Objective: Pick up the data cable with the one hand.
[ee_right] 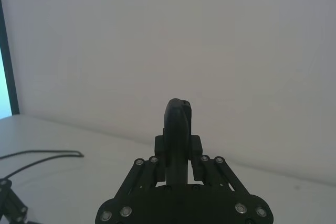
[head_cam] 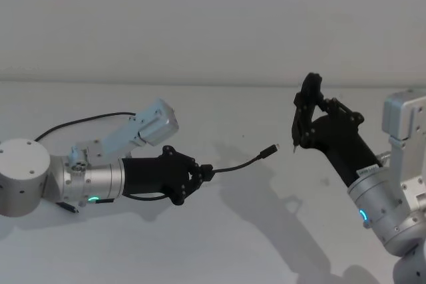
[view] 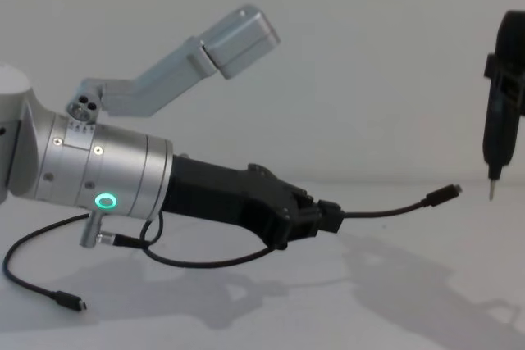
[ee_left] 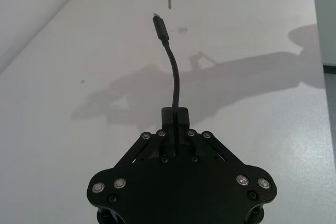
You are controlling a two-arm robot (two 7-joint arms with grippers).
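Data cable (head_cam: 239, 163) is pinched tight by the left gripper (head_cam: 206, 172) over the middle of the table (head_cam: 200, 244), and the right gripper (head_cam: 313, 112) is clamped on a slim tool (view: 499, 137) nearby.

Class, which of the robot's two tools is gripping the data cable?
The left tool, shut on the data cable; the right tool holds a metal-tipped probe instead.

Data cable (head_cam: 241, 163) in left gripper (head_cam: 206, 172), plug (head_cam: 269, 150) just beside tip of slim black tool (head_cam: 303, 116)
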